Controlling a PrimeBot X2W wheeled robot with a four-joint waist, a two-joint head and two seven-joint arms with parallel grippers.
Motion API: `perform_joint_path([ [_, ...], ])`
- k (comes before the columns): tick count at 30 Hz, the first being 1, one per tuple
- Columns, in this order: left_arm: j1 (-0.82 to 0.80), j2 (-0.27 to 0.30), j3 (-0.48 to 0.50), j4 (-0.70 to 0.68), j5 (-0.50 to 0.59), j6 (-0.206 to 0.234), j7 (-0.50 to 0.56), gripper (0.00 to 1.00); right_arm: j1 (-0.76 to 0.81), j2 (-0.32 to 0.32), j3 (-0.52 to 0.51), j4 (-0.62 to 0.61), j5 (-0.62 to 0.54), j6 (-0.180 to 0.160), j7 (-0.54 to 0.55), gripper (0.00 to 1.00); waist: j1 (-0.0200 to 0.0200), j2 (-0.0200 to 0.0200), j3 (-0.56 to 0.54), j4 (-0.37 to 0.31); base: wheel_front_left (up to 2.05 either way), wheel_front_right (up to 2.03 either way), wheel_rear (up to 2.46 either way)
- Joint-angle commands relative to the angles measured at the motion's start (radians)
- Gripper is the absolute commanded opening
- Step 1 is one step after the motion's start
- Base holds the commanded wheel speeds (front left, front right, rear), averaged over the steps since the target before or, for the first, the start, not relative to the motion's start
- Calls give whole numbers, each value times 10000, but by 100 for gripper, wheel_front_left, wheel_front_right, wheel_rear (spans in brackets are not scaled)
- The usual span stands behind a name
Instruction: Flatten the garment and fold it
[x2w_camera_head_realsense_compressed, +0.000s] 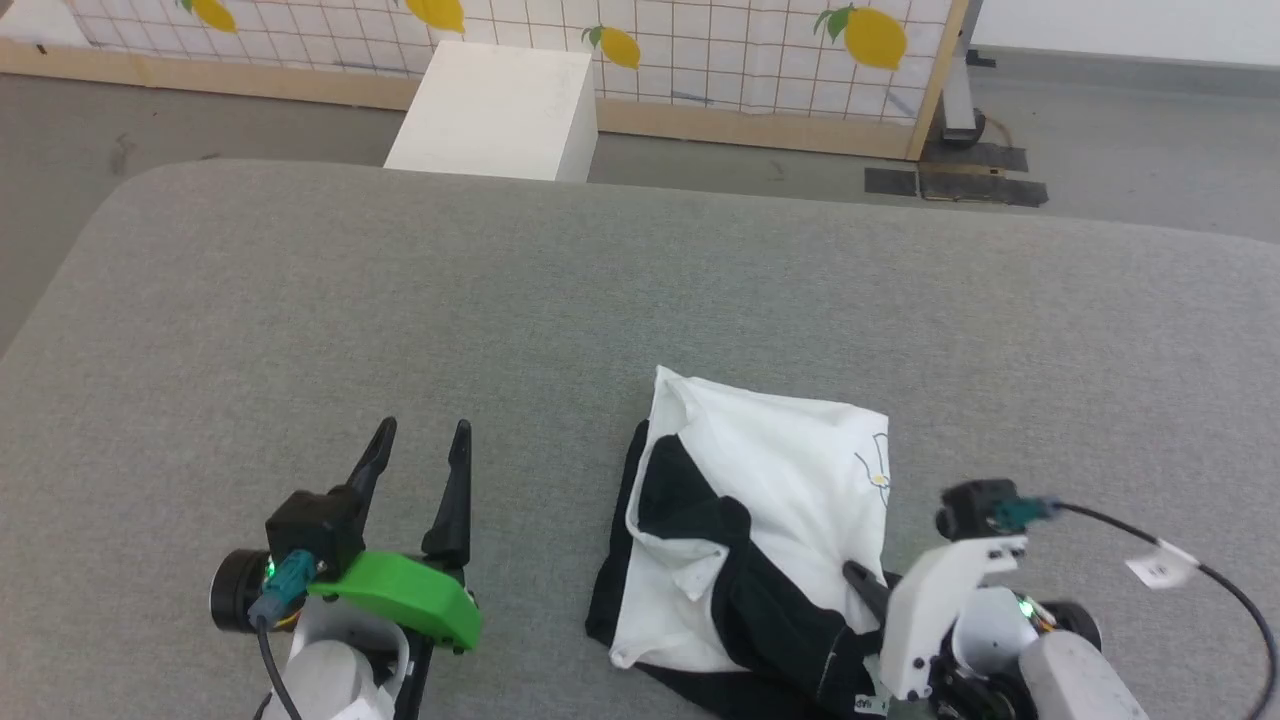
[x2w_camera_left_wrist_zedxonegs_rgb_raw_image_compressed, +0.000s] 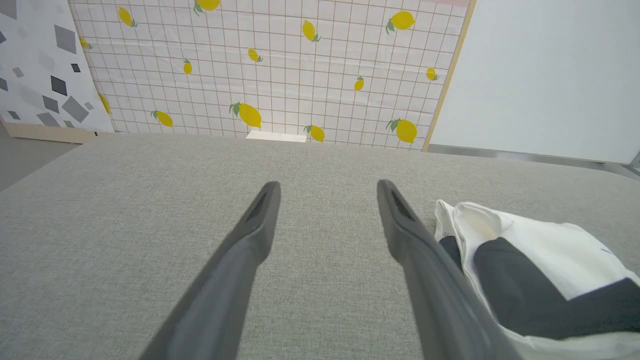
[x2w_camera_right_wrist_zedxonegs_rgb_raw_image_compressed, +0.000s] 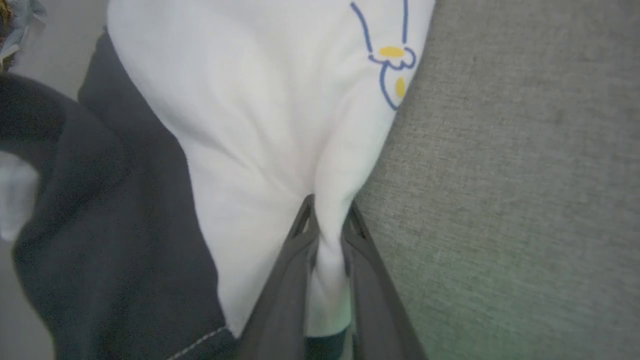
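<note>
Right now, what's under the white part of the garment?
Black fabric pokes out beneath the garment along its left and near edges, on the grey surface. How the rest lies underneath is covered. The right pincer pinches a white fold at its edge.

grey fabric surface (x2w_camera_head_realsense_compressed: 640, 280) spans mid-frame; along the top, a lemon-print grid panel (x2w_camera_head_realsense_compressed: 700, 50), white box (x2w_camera_head_realsense_compressed: 500, 110), grey floor (x2w_camera_head_realsense_compressed: 1100, 130).

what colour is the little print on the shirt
Blue outlines with yellow patches; the print shows best in the right wrist view.
</note>
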Motion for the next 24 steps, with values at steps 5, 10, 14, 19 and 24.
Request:
perform_joint_path([
  [5,208,-57,107,-68,44,-61,-47,100,-666,-5,673,-1121,-2611,-13,971,0,0,115,-80,-340,0,0,0],
  [10,229,-107,172,-195,45,-53,-47,100,-1522,-1322,2390,-2404,-4417,-13,2200,0,0,115,-1,-761,0,0,0],
  [14,226,-147,255,-322,46,-38,-47,100,-2208,-2817,3262,-3042,-4256,-13,2789,0,0,115,212,-1232,0,0,0],
  [19,33,-145,279,-498,123,-44,-47,100,-2877,-4240,3364,-3307,-3820,-13,3070,0,0,115,673,-1893,0,0,0],
  [24,-402,-84,320,-813,246,-49,-47,100,-3567,-5266,2975,-3058,-3643,-13,2995,0,0,115,1466,-2611,0,0,0],
])
